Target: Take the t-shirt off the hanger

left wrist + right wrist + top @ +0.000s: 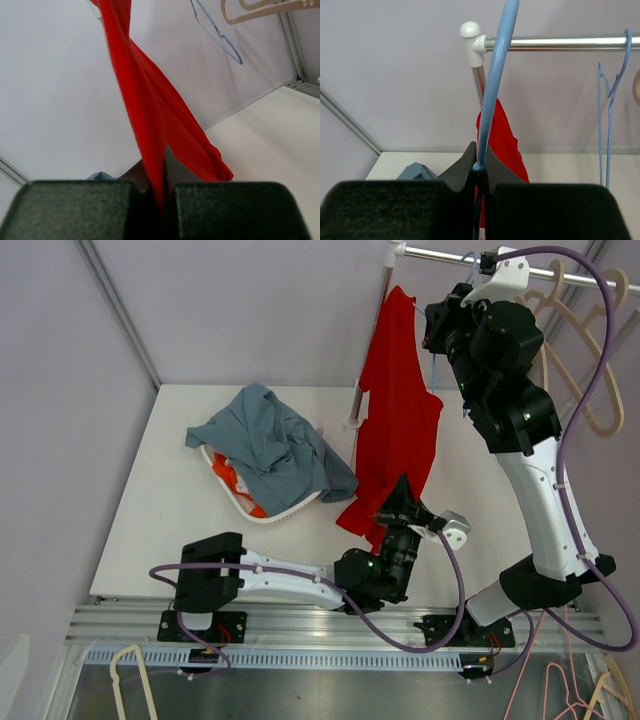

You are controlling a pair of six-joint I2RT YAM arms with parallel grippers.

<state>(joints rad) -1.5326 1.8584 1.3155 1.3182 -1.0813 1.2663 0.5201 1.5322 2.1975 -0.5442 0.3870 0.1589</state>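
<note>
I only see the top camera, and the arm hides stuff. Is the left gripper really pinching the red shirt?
Observer: Yes. The left wrist view shows the left gripper shut on the red t-shirt, with a fold of cloth squeezed in its grip.
Operator: What's the other one grabbing up high?
Observer: The right gripper is shut on the blue hanger, whose wire rises in front of the metal rail.

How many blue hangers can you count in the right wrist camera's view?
2. One hanger is clamped in the right gripper, with the t-shirt behind it. The other hangs on the rail, further right. More may lie outside this view.
</note>
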